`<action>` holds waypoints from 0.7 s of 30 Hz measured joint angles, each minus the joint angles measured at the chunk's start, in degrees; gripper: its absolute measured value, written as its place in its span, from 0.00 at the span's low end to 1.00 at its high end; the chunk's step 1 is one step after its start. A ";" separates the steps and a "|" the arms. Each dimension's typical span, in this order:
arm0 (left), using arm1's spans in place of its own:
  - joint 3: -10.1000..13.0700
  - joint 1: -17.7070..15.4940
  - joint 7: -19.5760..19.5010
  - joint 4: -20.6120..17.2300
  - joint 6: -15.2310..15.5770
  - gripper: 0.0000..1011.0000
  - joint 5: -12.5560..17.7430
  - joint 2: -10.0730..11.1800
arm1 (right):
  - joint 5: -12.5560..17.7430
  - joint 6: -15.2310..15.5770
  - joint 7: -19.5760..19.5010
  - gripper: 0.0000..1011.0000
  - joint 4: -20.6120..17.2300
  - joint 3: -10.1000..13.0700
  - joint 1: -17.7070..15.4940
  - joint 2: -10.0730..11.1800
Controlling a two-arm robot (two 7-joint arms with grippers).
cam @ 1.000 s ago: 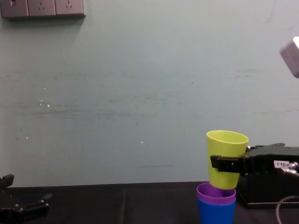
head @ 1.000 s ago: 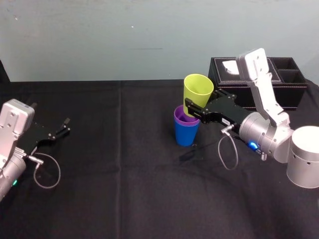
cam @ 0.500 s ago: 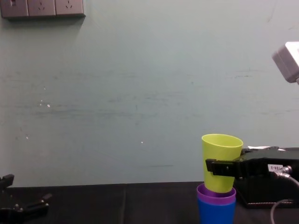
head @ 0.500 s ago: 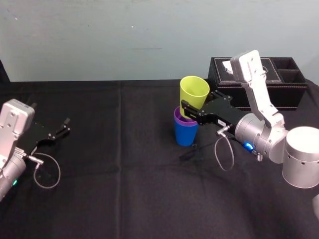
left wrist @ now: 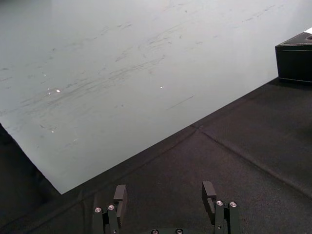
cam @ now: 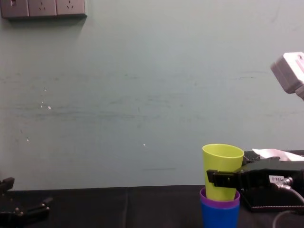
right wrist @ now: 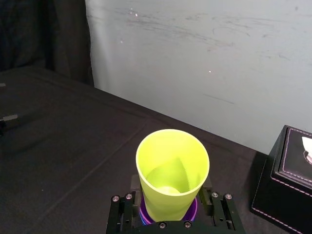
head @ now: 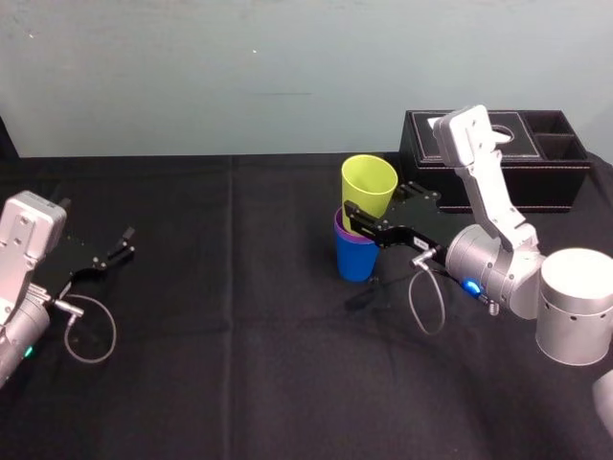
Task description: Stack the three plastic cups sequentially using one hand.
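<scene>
Since our right gripper (head: pixel 369 206), jaws pinching the yellow-green cup (head: pixel 369 187), has lowered it into the purple cup (cam: pixel 219 204) in the blue cup (head: pixel 356 261) mid-table, we reckon the stack's almost seated; left gripper (head: pixel 124 242) idles spread, far left.

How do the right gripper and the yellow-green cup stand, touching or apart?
Touching. In the right wrist view the right gripper's jaws press both sides of the yellow-green cup, no gap.

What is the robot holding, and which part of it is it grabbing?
The right gripper holds the yellow-green cup, pinching its side wall below the middle. The left gripper is open and holds nothing.
</scene>
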 joint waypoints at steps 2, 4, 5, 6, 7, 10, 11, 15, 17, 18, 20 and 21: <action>0.00 0.00 0.00 0.00 0.00 1.00 0.00 0.00 | -0.05 -0.03 0.03 0.71 0.20 -0.02 0.01 -0.04; 0.00 0.00 0.00 0.00 0.00 1.00 0.00 0.00 | -0.11 -0.08 0.09 0.71 0.47 -0.04 0.01 -0.09; 0.00 0.00 0.00 0.00 0.00 1.00 0.00 0.00 | -0.13 -0.09 0.13 0.71 0.55 -0.05 0.01 -0.10; 0.00 0.00 0.00 0.00 0.00 1.00 0.00 0.00 | -0.19 -0.12 0.19 0.71 0.66 -0.06 0.01 -0.11; 0.00 0.00 0.00 0.00 0.00 1.00 0.00 0.00 | -0.21 -0.12 0.23 0.71 0.70 -0.08 0.01 -0.11; 0.00 0.00 0.00 0.00 0.00 1.00 0.00 0.00 | -0.26 -0.14 0.41 0.71 0.86 -0.14 -0.04 -0.15; 0.00 0.00 0.00 0.00 0.00 1.00 0.00 0.00 | -0.26 -0.14 0.42 0.71 0.86 -0.14 -0.03 -0.16; 0.00 0.00 0.00 0.00 0.00 1.00 0.00 0.00 | -0.26 -0.14 0.42 0.71 0.85 -0.14 -0.05 -0.15; 0.00 0.00 0.00 0.00 0.00 1.00 0.00 0.00 | -0.26 -0.14 0.42 0.71 0.84 -0.14 -0.06 -0.14; 0.00 0.00 0.00 0.00 0.00 1.00 0.00 0.00 | -0.27 -0.14 0.42 0.71 0.83 -0.14 -0.06 -0.14; 0.00 0.00 0.00 0.00 0.00 1.00 0.00 0.00 | -0.26 -0.14 0.42 0.73 0.83 -0.13 -0.07 -0.12; 0.00 0.00 0.00 0.00 0.00 1.00 0.00 0.00 | -0.26 -0.15 0.42 0.75 0.82 -0.12 -0.07 -0.12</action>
